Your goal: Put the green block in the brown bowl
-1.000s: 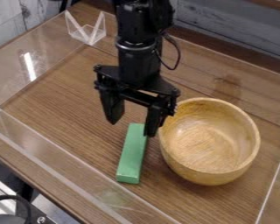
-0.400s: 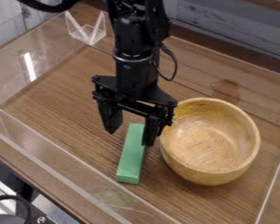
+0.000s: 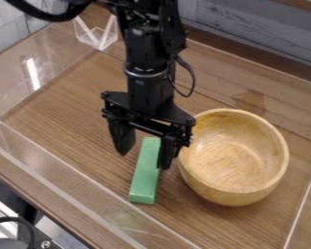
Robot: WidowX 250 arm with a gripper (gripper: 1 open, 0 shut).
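Note:
The green block (image 3: 147,176) lies flat on the wooden table, a long bright green bar running from near the gripper down toward the front, just left of the brown bowl (image 3: 233,156). The bowl is round, light wood, and holds nothing. My black gripper (image 3: 147,144) points straight down over the block's far end, open, with one finger (image 3: 120,137) to the left of the bar and the other (image 3: 171,152) to its right, close to the bowl's rim. The fingers straddle the block without closing on it. The block's far end is partly hidden behind the gripper.
A clear plastic wall (image 3: 22,88) rings the wooden table (image 3: 67,122). A small clear stand (image 3: 96,34) sits at the back left. The table's front edge runs along the lower left.
The gripper has sunk lower over the block's far end, its fingers now straddling the bar. Block and bowl have not moved.

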